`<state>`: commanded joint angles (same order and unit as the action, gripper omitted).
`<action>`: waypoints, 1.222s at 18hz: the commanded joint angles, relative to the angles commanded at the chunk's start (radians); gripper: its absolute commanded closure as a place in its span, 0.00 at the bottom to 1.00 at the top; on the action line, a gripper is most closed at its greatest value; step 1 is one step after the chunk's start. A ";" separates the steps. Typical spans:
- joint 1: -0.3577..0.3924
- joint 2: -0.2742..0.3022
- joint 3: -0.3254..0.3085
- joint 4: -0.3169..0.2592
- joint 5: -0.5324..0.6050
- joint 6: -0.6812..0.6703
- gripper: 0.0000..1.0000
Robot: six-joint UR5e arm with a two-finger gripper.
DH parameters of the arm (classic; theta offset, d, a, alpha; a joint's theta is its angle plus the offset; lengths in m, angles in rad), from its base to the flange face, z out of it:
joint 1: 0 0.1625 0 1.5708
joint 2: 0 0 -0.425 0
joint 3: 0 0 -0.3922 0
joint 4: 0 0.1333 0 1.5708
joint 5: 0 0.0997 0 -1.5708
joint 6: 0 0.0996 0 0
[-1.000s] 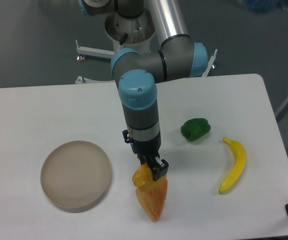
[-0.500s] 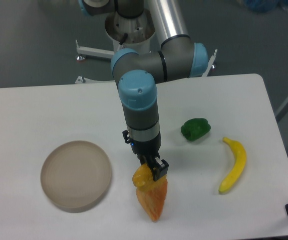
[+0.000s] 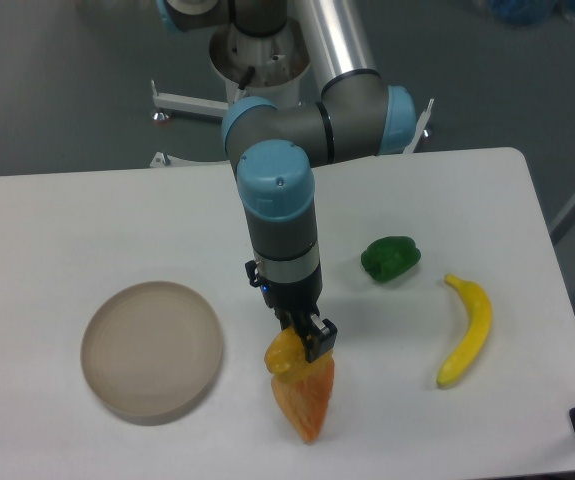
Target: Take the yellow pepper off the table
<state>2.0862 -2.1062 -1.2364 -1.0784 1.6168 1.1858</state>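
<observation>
A: How far along is the pick?

B: One view only. The hand (image 3: 300,345) is up in the air with the pepper (image 3: 283,353), near the counter's (image 3: 87,220) front edge, around the middle. Its dark fingers look clenched on the pepper's right side, and the pepper seems to hang in the air, well above the wedge (image 3: 305,396). I judge the grasp made and the lift already done.

A: Any containers?

B: One bowl (image 3: 151,349) toward the front left, nothing in it. The green pepper (image 3: 390,258) and banana (image 3: 467,330) lie toward the right edge.
</observation>
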 joint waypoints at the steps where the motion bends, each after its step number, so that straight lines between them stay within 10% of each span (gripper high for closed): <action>1: 0.000 0.000 0.000 0.000 0.002 0.002 0.59; 22: 0.000 0.003 -0.012 0.000 0.002 0.000 0.59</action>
<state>2.0862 -2.1031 -1.2487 -1.0784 1.6183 1.1858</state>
